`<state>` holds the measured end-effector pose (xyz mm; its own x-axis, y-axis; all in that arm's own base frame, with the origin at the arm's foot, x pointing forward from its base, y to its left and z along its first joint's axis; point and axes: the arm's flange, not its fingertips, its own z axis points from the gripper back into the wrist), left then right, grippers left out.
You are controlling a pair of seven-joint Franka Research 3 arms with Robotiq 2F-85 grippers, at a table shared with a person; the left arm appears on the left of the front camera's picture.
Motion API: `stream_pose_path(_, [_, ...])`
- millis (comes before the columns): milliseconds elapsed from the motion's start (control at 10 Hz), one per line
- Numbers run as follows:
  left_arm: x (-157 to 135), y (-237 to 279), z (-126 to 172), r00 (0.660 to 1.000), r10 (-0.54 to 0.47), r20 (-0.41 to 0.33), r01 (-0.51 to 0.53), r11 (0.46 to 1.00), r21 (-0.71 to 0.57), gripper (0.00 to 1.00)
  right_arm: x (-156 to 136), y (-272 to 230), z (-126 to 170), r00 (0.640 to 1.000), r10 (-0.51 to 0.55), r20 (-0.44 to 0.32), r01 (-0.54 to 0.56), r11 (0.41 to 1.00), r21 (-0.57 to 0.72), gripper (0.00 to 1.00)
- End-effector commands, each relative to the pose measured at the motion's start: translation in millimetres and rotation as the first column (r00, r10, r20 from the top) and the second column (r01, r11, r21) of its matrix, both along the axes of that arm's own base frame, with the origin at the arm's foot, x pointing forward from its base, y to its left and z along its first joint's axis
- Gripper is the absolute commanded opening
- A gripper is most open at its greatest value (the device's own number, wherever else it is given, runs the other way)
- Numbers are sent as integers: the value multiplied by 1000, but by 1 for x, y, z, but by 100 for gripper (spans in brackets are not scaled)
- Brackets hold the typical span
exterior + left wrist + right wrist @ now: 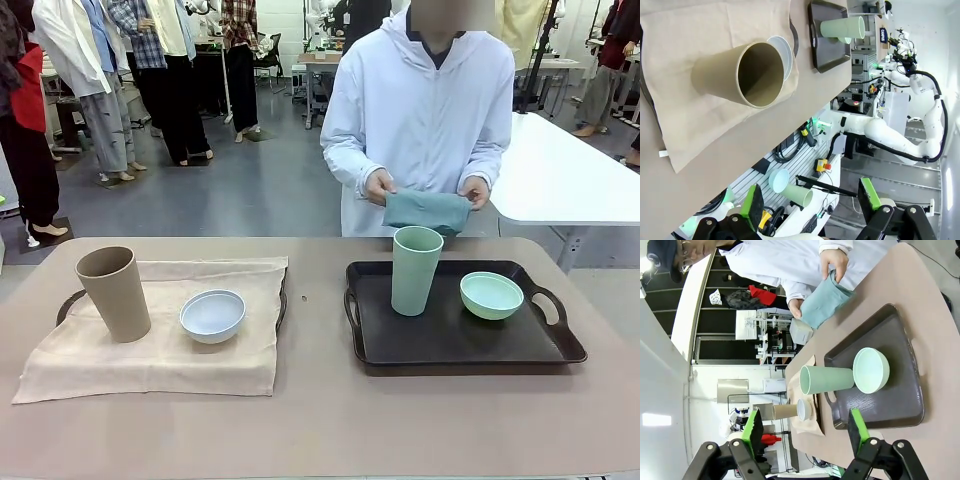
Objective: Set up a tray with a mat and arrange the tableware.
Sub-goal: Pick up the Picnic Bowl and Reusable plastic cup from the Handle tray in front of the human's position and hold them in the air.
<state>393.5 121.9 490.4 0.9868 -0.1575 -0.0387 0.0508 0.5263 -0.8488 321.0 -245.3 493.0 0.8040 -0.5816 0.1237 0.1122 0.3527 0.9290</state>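
Observation:
A tan cup (113,293) and a white bowl (212,315) stand on a beige mat (150,365) that covers the left tray (70,300). On the bare dark right tray (450,340) stand a pale green cup (415,270) and a pale green bowl (491,295). At the far edge the person holds a folded teal mat (427,211) in both hands. My left gripper (810,200) hangs open above the table, off from the tan cup (740,75). My right gripper (805,427) is open, above and apart from the green cup (825,379) and green bowl (871,370).
The tan table (320,420) has free room in front of both trays and between them. A white table (570,180) stands behind at the right. Dressed mannequins and robot equipment fill the background.

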Motion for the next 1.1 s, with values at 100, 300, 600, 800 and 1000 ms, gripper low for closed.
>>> stream_pose_path(100, [-1, 2, 0, 1000, 2, 1, -2, 1000, -3, 100, 1, -1, 1, 1000, -6, 11, 5, 1000, 13, 89])
stream_pose_path(300, [-1, 2, 0, 1000, 2, 1, -2, 1000, -3, 100, 1, -1, 1, 1000, -6, 11, 5, 1000, 13, 89])
stream_pose_path(600, [-1, 2, 0, 1000, 2, 1, -2, 1000, -3, 100, 1, -1, 1, 1000, -6, 11, 5, 1000, 13, 89])
stream_pose_path(800, [-1, 2, 0, 1000, 2, 1, -2, 1000, -3, 100, 1, -1, 1, 1000, -6, 11, 5, 1000, 13, 89])
stream_pose_path(1000, [-1, 2, 0, 1000, 2, 1, -2, 1000, -3, 100, 1, -1, 1, 1000, -6, 11, 5, 1000, 13, 89])
